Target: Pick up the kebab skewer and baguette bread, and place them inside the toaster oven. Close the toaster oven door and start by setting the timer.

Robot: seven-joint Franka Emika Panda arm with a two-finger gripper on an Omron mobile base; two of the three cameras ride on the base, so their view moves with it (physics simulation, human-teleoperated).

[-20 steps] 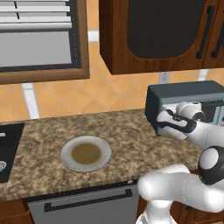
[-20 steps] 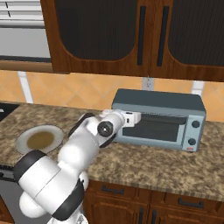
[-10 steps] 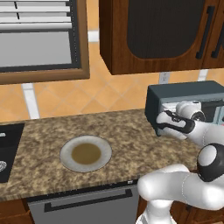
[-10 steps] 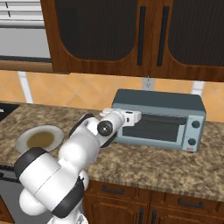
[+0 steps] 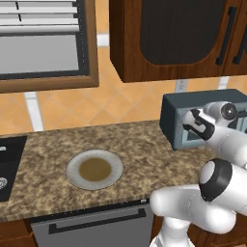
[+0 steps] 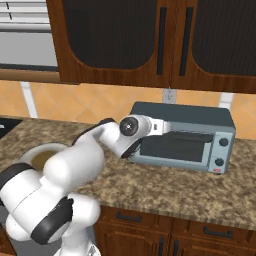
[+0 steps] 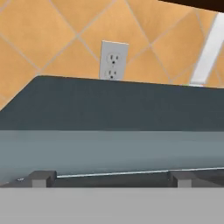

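Observation:
The slate-blue toaster oven [image 6: 185,116] stands on the counter's right part, against the tiled wall. Its door [image 6: 172,148] with the dark window stands upright against the oven's front. My gripper [image 6: 169,128] hovers at the door's upper edge, close to the left end of the handle bar, open with nothing between its fingers. In the hand view the oven's top [image 7: 113,103] spreads ahead, and the gripper [image 7: 112,179] shows its fingertips [image 7: 42,177] set wide apart. From the left base view the gripper [image 5: 193,121] covers part of the oven [image 5: 170,116]. The kebab skewer and baguette bread are out of view.
A round plate [image 5: 72,170] with a brownish middle lies on the granite counter [image 5: 144,159], left of the oven. Two knobs [image 6: 223,142] sit on the oven's right side. A wall outlet [image 7: 113,60] is behind it. Dark wall cabinets [image 6: 150,40] hang overhead. A black cooktop [image 5: 9,164] is at far left.
The hand has crept slightly upward along the oven's front. Its jaws stay open, and the oven and plate have not moved.

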